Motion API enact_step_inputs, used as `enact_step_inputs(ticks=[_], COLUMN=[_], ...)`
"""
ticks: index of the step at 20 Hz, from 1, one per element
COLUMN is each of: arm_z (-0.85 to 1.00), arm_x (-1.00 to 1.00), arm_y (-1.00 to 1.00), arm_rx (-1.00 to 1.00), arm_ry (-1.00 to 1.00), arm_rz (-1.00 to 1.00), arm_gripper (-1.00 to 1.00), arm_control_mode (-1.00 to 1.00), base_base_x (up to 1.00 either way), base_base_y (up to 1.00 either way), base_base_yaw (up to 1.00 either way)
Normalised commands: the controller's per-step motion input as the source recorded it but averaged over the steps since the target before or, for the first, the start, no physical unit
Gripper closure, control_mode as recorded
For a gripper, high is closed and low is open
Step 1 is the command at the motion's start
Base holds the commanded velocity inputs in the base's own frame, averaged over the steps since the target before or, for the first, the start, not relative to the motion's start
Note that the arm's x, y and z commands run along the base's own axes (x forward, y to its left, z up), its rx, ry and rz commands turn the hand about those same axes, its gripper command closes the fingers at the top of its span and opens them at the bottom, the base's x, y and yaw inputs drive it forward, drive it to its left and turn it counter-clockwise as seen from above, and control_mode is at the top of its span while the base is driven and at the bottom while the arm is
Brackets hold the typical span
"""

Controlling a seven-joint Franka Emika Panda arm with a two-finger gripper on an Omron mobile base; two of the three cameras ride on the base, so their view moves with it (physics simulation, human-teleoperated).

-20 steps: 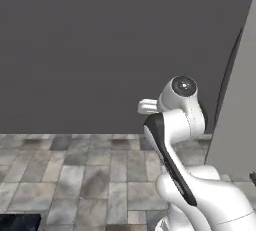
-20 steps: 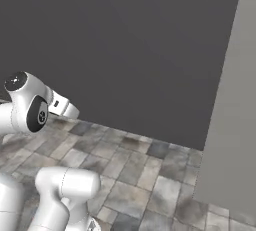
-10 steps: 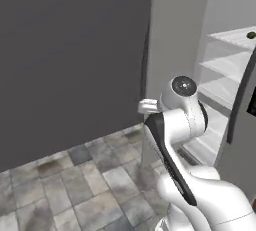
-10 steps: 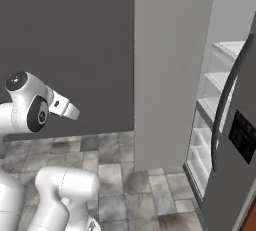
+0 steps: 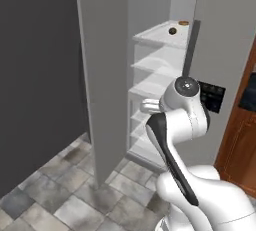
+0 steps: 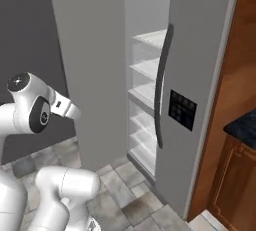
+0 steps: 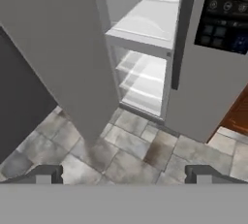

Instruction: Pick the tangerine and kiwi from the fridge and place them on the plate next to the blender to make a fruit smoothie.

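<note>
The fridge point(image 5: 102, 75) stands ahead with its left door swung open and its glass shelves showing. On the top shelf sit the kiwi point(image 5: 172, 31), small and dark, and the orange-tan tangerine point(image 5: 183, 23) just behind it to the right. The right door point(image 6: 200, 50) is closed, with a long dark handle point(image 6: 161, 85) and a dark control panel point(image 6: 182, 110). My gripper point(image 7: 123, 173) is open with nothing between its fingertips. It hangs well short of the fridge point(image 7: 58, 48) and far below the fruit shelf, looking down at the lower shelves and the tiled floor. The plate and blender are out of view.
The open left door point(image 6: 87, 65) juts out toward me on the left. A brown wooden cabinet point(image 6: 235, 75) with a dark countertop point(image 6: 245, 127) flanks the fridge on the right. A dark wall point(image 5: 35, 75) lies to the left. Grey tiled floor point(image 7: 126, 145) spreads below.
The whole picture has shifted: the base has turned from the dark wall to face the open fridge. The arm keeps the same pose and the gripper stays open.
</note>
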Motion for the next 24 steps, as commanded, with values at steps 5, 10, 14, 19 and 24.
enact_step_inputs(ticks=[5, 10, 14, 19, 24], arm_z=[0.0, 0.0, 0.0, 0.0, 0.0], arm_x=[0.0, 0.0, 0.0, 0.0, 0.0], arm_y=[0.0, 0.0, 0.0, 0.0, 0.0], arm_rx=[0.0, 0.0, 0.0, 0.0, 0.0], arm_ry=[0.0, 0.0, 0.0, 0.0, 0.0], arm_rz=[0.0, 0.0, 0.0, 0.0, 0.0], arm_gripper=[-1.0, -1.0, -1.0, -1.0, -1.0], arm_control_mode=[1.0, 1.0, 1.0, 1.0, 1.0], base_base_x=[1.0, 0.87, 0.82, 0.75, 0.53], base_base_y=[0.8, 0.47, 0.45, 0.25, 0.18], base_base_yaw=[-0.49, -0.55, -0.6, -0.58, -0.51])
